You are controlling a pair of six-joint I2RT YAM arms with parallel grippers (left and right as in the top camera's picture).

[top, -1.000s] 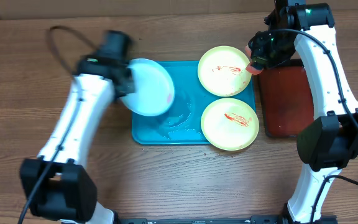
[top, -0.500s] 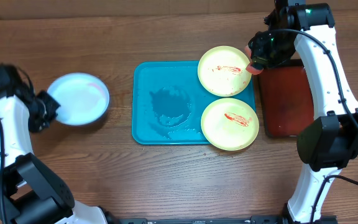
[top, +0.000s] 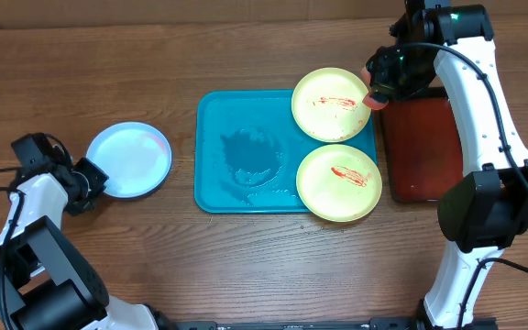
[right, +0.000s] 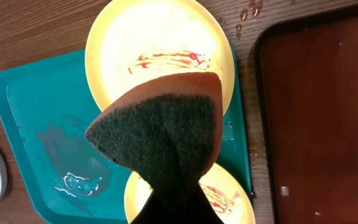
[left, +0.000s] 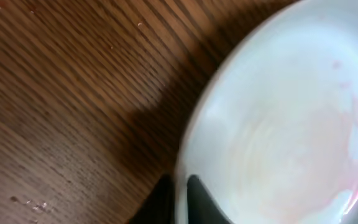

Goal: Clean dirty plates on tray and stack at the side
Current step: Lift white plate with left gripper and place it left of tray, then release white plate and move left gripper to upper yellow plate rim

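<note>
The pale blue-white plate lies on the wood left of the turquoise tray, with a faint pink smear. My left gripper is starting to open at its left rim; in the left wrist view the two dark fingers straddle the plate's edge. Two yellow-green plates with red sauce sit on the tray's right side, one at the back and one at the front. My right gripper holds a sponge with a dark scouring face, above the back plate's right edge.
A dark red tray lies right of the turquoise tray, under my right arm. A wet patch marks the turquoise tray's middle. Bare wood lies around the pale plate and along the front.
My left arm carried the pale plate off the tray's left edge to the table at the left, then shifted it slightly right and down. The right arm has not moved.
</note>
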